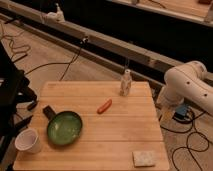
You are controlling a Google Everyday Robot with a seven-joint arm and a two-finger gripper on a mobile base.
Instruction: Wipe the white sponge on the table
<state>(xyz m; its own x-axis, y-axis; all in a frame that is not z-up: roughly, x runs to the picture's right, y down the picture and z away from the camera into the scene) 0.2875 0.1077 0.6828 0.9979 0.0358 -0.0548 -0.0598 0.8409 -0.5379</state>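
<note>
The white sponge [144, 158] is a small flat square off-white pad with a speckled top. It lies flat at the front right corner of the light wooden table [125, 127]. My white arm [186, 84] bends beside the table's right edge, off the tabletop and well behind the sponge. The gripper is in view at the arm's lower end. Nothing touches the sponge.
A small white bottle [125, 83] stands upright at the table's back edge. An orange sausage-shaped object [104, 106] lies mid-table. A green pan [64, 127] with a dark handle sits front left, with a white paper cup [28, 140] beside it. Cables run across the floor.
</note>
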